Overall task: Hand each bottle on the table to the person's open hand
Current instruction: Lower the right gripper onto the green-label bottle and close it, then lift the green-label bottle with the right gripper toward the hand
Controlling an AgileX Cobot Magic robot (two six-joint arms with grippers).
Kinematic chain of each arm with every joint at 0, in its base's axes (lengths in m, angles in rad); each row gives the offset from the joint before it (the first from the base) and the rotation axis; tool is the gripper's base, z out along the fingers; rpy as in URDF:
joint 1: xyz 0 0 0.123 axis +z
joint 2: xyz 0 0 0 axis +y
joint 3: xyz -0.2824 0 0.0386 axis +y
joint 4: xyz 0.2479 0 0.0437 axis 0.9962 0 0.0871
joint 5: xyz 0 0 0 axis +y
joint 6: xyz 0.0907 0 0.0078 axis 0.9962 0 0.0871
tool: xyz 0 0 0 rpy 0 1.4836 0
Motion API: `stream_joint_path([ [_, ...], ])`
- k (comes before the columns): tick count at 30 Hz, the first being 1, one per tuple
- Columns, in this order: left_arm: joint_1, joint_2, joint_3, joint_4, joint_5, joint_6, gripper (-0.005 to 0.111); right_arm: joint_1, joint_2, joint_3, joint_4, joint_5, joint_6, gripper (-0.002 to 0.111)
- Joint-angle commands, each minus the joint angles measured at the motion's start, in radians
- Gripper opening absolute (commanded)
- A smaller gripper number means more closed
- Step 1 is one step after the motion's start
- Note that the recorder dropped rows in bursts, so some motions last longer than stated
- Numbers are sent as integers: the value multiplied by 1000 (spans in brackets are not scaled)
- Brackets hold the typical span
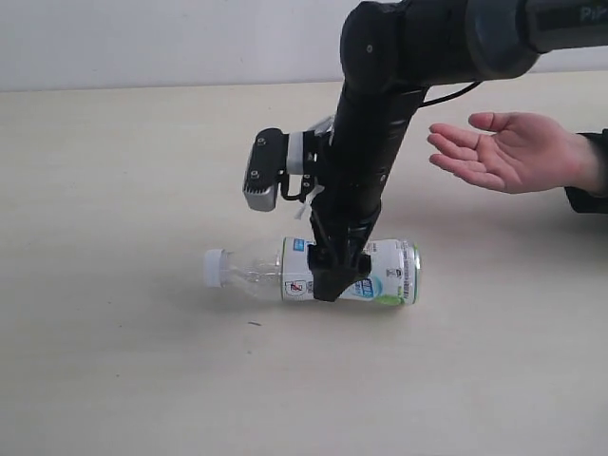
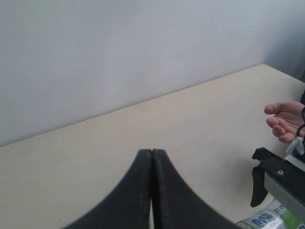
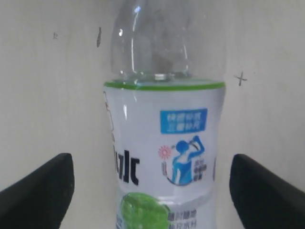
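Lime-label bottle (image 1: pixel 391 274) lies on its side on the table (image 1: pixel 133 380), white cap (image 1: pixel 217 267) toward the left-arm side and label end toward the person. It is the only bottle I can see in any view.

The right gripper (image 1: pixel 339 277) sits low over the label section. In the right wrist view its jaws are spread, one finger (image 3: pixel 40 191) on each side of the bottle body, with bare table showing in both gaps. I read that as no contact yet.

The left gripper (image 2: pixel 151 191) holds nothing, its jaws pressed together, and points across the table.

Farther back on the right, the person's open hand (image 1: pixel 513 152) is held palm up, well apart from the bottle.

Step in hand, in my judgement: the grasp, before closure. The next move calls for:
1. Close the jaws squarely on the label section. The thin plastic may yield or roll.
2. Lift clear of the table.
3. Carry the bottle back and right to the palm, and release only once it rests there
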Motion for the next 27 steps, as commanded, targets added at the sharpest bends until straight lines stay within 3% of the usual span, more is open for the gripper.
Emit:
stream_joint_path([
  [1, 2, -8, 4, -6, 1, -4, 0, 49, 23, -7, -9, -69, -7, 84],
  [8, 2, -8, 4, -6, 1, -4, 0, 83, 48, -7, -21, -160, 29, 84],
  [23, 2, -8, 4, -6, 1, -4, 0, 83, 83, -7, -33, -160, 29, 84],
  [25, 2, -8, 4, -6, 1, -4, 0, 83, 83, -7, -33, -160, 29, 79],
  [26, 2, -8, 4, -6, 1, -4, 0, 83, 83, -7, -33, -159, 30, 72],
  [27, 2, -8, 4, -6, 1, -4, 0, 83, 83, -7, -33, -155, 35, 56],
])
